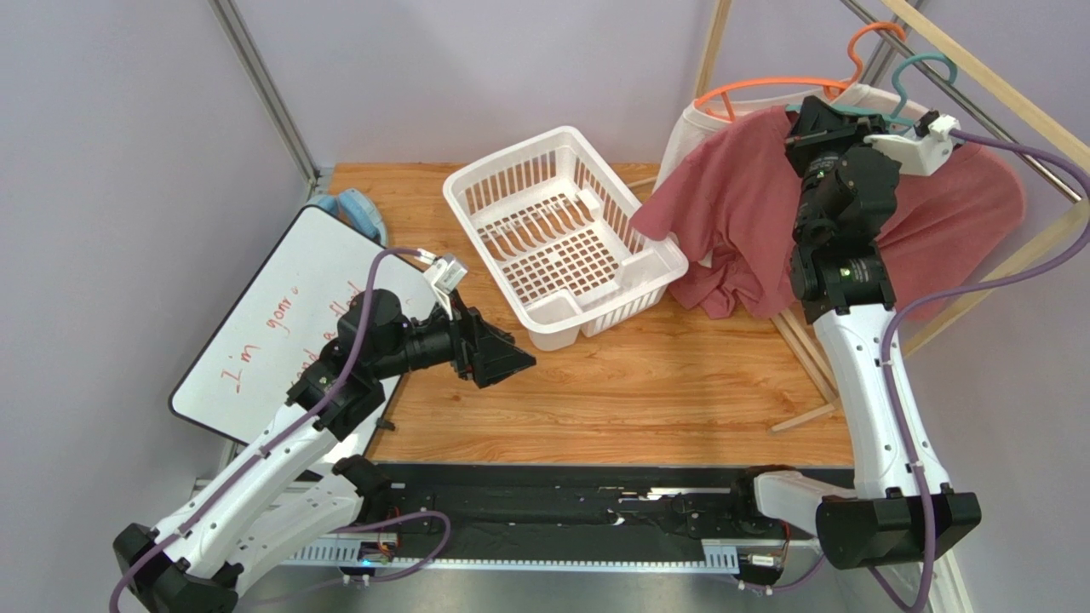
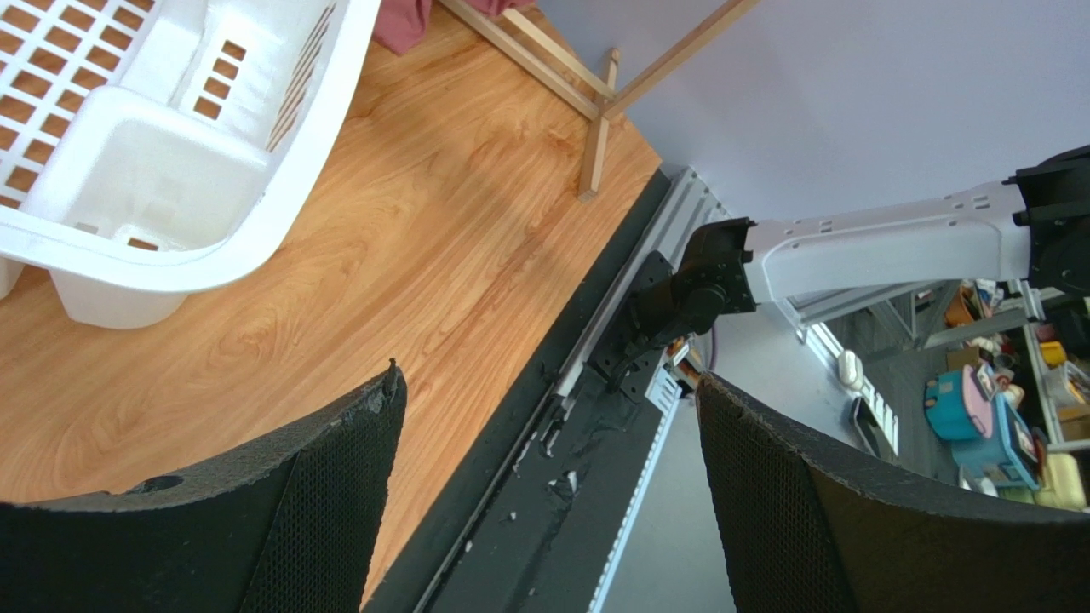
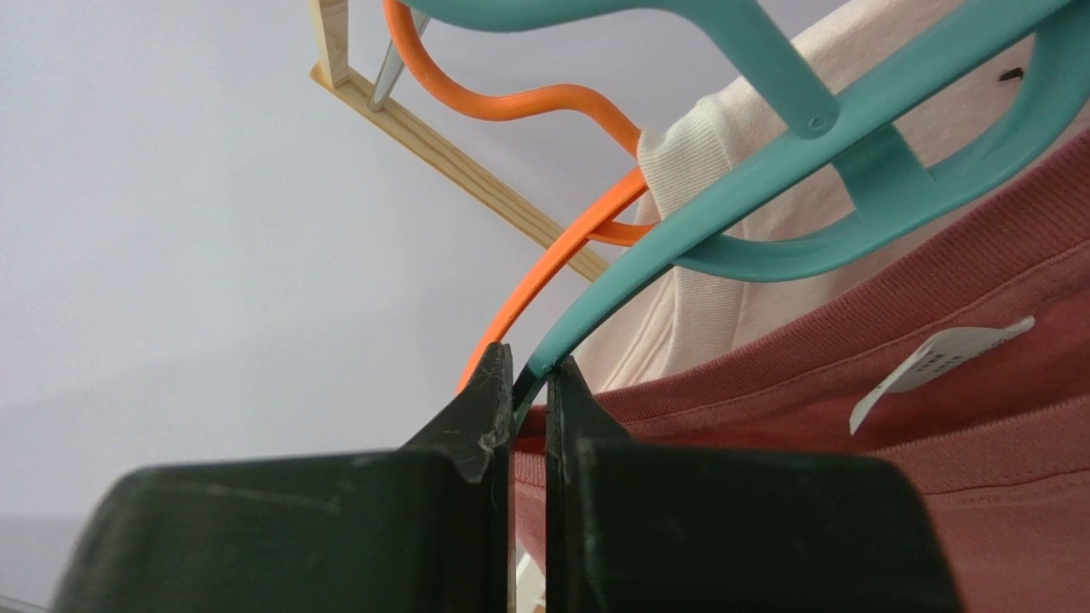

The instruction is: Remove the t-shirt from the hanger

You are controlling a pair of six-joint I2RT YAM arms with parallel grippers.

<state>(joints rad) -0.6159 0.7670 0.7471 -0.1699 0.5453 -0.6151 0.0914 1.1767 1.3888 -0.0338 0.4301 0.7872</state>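
Right wrist view: right gripper (image 3: pixel 527 383) clamped on the hanger (image 3: pixel 768 141) arm.
Probably steadying the hanger so the t-shirt (image 3: pixel 768 422) can be pulled free. The collar sits just right of the grip, and the cloth drapes over the table's (image 1: pixel 640 396) far right corner. Left gripper (image 2: pixel 548 381) is spread wide and empty near the front of the white basket, well apart from the shirt.

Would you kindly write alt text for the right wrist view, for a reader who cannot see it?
The right gripper pinches the sloping arm of a thin teal plastic hanger carrying a dusty-red cotton t-shirt. Behind it hang an orange plastic hanger and a cream-white garment, against a pale wall.
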